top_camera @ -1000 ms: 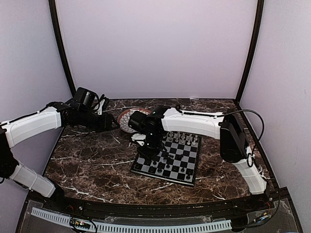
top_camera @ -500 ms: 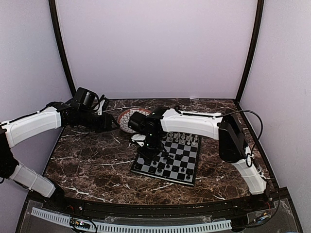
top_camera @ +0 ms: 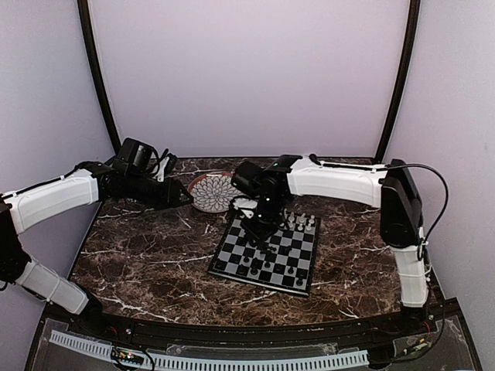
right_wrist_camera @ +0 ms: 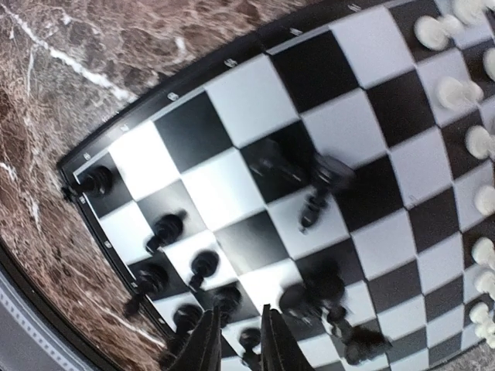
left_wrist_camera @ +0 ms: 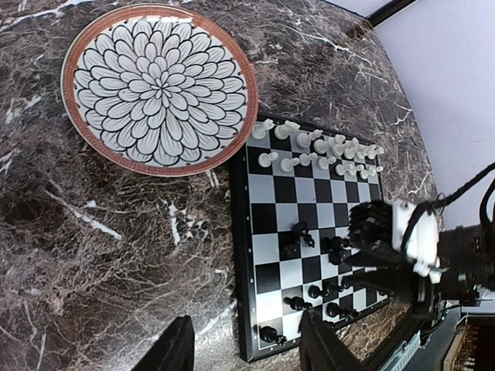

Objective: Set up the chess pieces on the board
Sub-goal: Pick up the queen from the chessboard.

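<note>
the board point(left_wrist_camera: 267, 201) is lying flat on the dark marbled table point(top_camera: 147, 247), sitting just beside the round flower-patterned plate point(left_wrist_camera: 158, 89), with a thin strip of table showing between the two in the left wrist view. the white pieces point(left_wrist_camera: 323, 145) are standing in two rows along the board's far edge, away from the arm bases, while the black pieces point(right_wrist_camera: 203, 267) are crowding the near rows, most of them upright. a few loose black ones point(right_wrist_camera: 319, 193) are sitting around the middle squares, and at least one of them is looking tilted or toppled (the right wrist view is blurring them, so their exact pose is unclear). the right gripper point(right_wrist_camera: 236, 344) is hanging over the board and pointing down at it, with black pieces showing beneath its tips in its own camera. its fingers point(right_wrist_camera: 205, 340) are standing close together with only a slim gap between them, and it is not possible to tell whether they are pinching a piece or nothing at all. the left gripper point(left_wrist_camera: 246, 349) is hovering off the board, well up over the table just beside the plate on its left side, its fingers point(left_wrist_camera: 176, 352) spreading wide apart and holding nothing.
</note>
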